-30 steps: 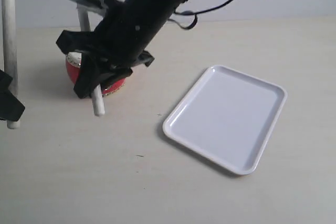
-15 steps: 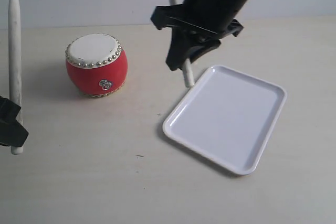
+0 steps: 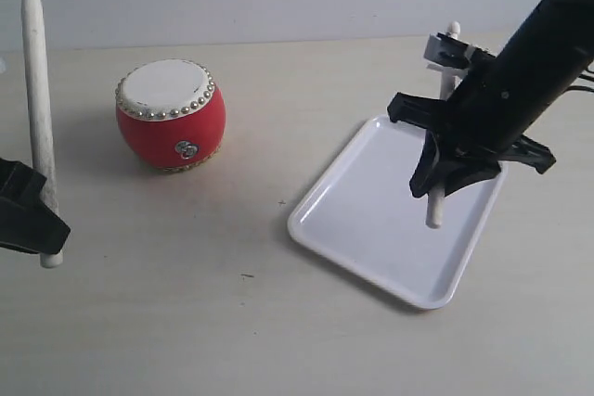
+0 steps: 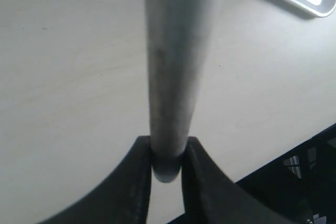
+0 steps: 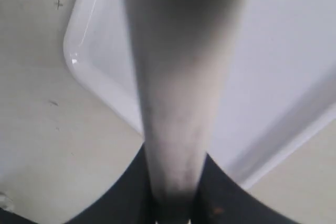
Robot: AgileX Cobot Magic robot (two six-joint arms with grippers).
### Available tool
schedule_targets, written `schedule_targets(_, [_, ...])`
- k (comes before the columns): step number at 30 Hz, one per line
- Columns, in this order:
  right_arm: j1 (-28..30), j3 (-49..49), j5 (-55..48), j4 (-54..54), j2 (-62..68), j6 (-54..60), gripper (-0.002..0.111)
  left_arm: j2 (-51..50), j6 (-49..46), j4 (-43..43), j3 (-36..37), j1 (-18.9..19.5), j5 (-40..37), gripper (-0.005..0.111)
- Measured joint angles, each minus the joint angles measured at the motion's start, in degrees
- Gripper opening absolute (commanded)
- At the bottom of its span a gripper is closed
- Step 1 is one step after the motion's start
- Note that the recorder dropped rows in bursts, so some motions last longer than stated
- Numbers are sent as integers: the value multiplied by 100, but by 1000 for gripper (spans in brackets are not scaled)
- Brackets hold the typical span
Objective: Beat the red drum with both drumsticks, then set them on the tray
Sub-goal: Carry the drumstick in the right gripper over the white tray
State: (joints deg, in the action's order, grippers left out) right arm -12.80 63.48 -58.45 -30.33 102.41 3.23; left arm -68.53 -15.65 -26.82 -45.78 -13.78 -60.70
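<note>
The red drum (image 3: 171,115) stands upright on the table at the left, with nothing touching it. My left gripper (image 3: 32,220) at the far left edge is shut on one drumstick (image 3: 37,99), which stands nearly upright; up close the stick (image 4: 176,61) sits pinched between the black fingers (image 4: 134,182). My right gripper (image 3: 455,159) is shut on the other drumstick (image 3: 435,206) and holds it above the white tray (image 3: 362,220). From the right wrist, that stick (image 5: 181,93) runs out over the tray (image 5: 100,51).
The pale table (image 3: 232,312) spreads around drum and tray. A plain wall runs along the back. A dark frame (image 4: 299,171) shows beyond the table edge in the left wrist view.
My right arm has swung from over the drum across to the right, carrying its drumstick above the tray. The drum is uncovered now. The left drumstick has shifted slightly right.
</note>
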Motion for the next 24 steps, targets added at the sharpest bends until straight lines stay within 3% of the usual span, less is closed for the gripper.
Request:
schedule_targets(11, [0,-892,1680,-982,0,-1017,0,0,-19,-33,0,0,-21,0])
schedule_targets(24, [0,-977,1293,-546,0,-1581,0,0,-34,-205,0,0,-58,0])
